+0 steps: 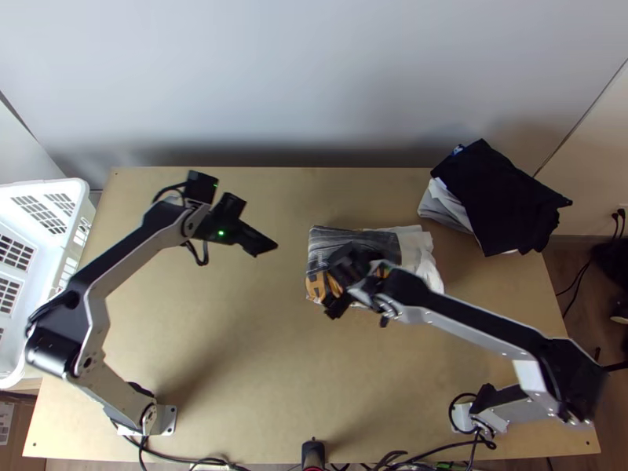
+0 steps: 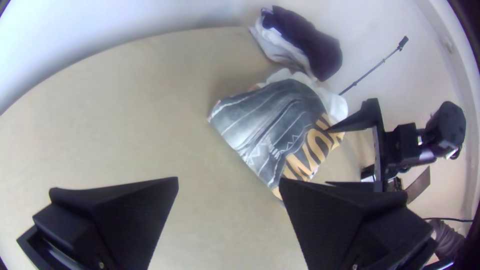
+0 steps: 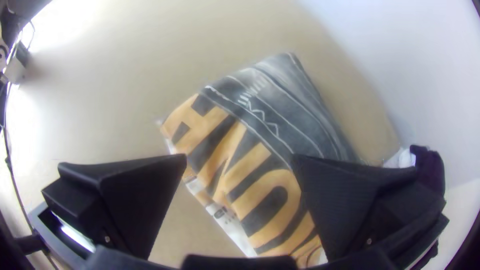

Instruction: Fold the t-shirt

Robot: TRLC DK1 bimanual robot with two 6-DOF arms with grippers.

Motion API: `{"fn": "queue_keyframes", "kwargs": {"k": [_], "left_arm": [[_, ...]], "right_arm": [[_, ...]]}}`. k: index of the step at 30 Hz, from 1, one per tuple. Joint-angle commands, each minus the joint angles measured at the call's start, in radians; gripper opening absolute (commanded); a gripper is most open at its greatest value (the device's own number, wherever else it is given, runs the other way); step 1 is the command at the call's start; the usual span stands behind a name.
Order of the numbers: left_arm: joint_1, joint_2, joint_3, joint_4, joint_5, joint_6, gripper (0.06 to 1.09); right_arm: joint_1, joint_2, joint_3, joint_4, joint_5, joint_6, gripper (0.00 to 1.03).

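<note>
folded t-shirt [image 1: 337, 240], well inside table edges [image 1: 271, 171]

A pale wall [image 1: 275, 86] rises behind the light wooden table [image 1: 235, 314] before me. I see brown floor [image 1: 594, 318] past its right edge

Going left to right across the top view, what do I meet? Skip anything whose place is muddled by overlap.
White plastic laundry basket, left end effector, folded t-shirt with dark, striped fabric and orange print, black garment heaped on paler cloth.
</note>
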Motion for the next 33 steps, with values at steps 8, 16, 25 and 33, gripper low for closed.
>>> {"fn": "queue_keyframes", "kwargs": {"k": [8, 16, 25, 33], "left_arm": [[0.072, -0.093, -0.073, 0.058, -0.056, 0.005, 1.04], [0.077, -0.09, -0.079, 0.087, -0.056, -0.003, 1.04], [0.081, -0.087, -0.071, 0.098, -0.056, 0.002, 1.04], [0.083, -0.092, -0.07, 0.098, -0.056, 0.002, 1.04]], "right_arm": [[0.223, 0.167, 0.083, 0.242, 0.228, -0.112, 0.98], [0.278, 0.269, 0.172, 0.242, 0.26, -0.116, 0.98], [0.272, 0.374, 0.161, 0.276, 0.305, -0.112, 0.98], [0.235, 0.404, 0.155, 0.314, 0.394, -0.116, 0.98]]}}
